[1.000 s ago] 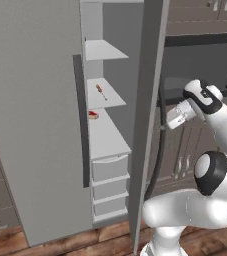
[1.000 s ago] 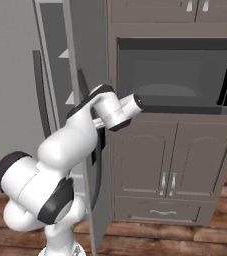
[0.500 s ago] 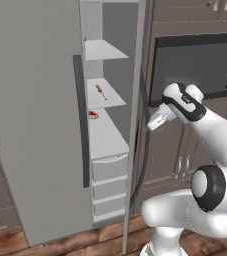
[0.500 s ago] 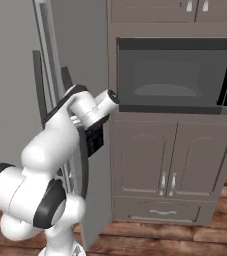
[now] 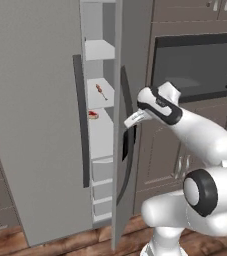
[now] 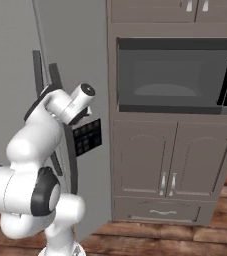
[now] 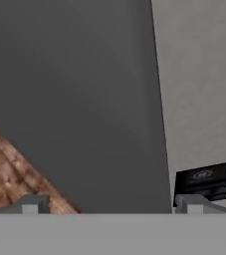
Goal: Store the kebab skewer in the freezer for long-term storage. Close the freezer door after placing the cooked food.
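One kebab skewer point(image 5: 101, 91) on freezer point(image 5: 40, 110) shelf

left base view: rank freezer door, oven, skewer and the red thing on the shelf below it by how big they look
1. freezer door, the tall panel seen nearly edge-on
2. oven
3. skewer and the red thing: both tiny and about alike, too close to rank

1. A dark built-in oven point(image 6: 172, 75) sits in the grey cabinets.
2. Under it are two cabinet doors point(image 6: 165, 160) with small handles.
3. A low drawer point(image 6: 165, 211) is just above the wooden floor point(image 6: 175, 245).
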